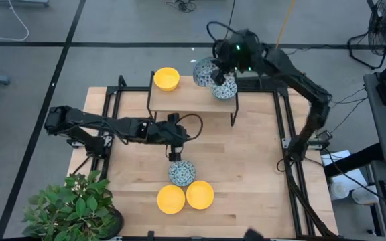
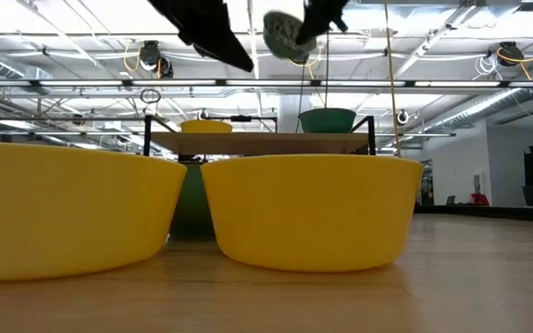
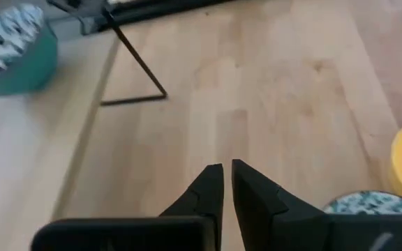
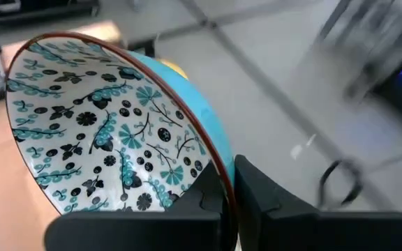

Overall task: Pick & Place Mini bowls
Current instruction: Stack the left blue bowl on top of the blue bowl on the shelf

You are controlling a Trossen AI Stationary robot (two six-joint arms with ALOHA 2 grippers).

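My right gripper (image 1: 218, 69) is over the raised wooden shelf (image 1: 186, 99) at the table's far side, shut on a patterned mini bowl (image 4: 103, 125), which also shows high in the low view (image 2: 285, 35). A second patterned bowl (image 1: 224, 89) and a yellow bowl (image 1: 166, 78) stand on the shelf. A third patterned bowl (image 1: 181, 173) and two yellow bowls (image 1: 171, 199) (image 1: 200, 194) stand on the table near its front. My left gripper (image 3: 227, 174) is shut and empty, just on the far side of the third patterned bowl. My right gripper pinches the patterned bowl's rim (image 4: 215, 164), one finger inside the bowl and one outside on its teal wall. The bowl is lifted clear above the shelf and tilted, so that its patterned inside faces the wrist camera.
The shelf stands on thin black legs (image 3: 138, 66) over the table's far middle. A potted plant (image 1: 72, 204) is at the near left corner. Bare wood (image 1: 246, 161) lies between the shelf and the front bowls and to their right.
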